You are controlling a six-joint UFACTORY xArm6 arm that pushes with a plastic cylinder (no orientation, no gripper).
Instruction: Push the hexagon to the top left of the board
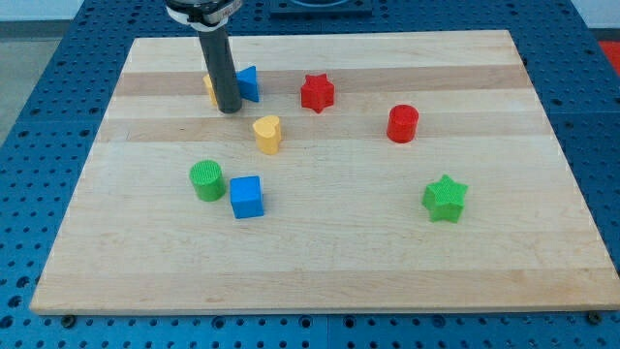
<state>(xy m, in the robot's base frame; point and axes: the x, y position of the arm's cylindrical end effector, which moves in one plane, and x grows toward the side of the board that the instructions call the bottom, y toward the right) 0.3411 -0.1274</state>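
Note:
My tip [230, 110] rests on the wooden board [320, 262] near the view's top left. A yellow block [208, 88] shows just to the left of the rod. The rod hides most of it, so its shape cannot be made out. A blue block [250, 82] sits just to the right of the rod. The tip is a little below and between these two blocks, close to both. Whether it touches either cannot be told.
A red star [317, 92] and a red cylinder [403, 123] lie to the right. A yellow heart [267, 134] is below the tip. A green cylinder [206, 180] and a blue cube [246, 196] sit lower left. A green star [445, 198] is at lower right.

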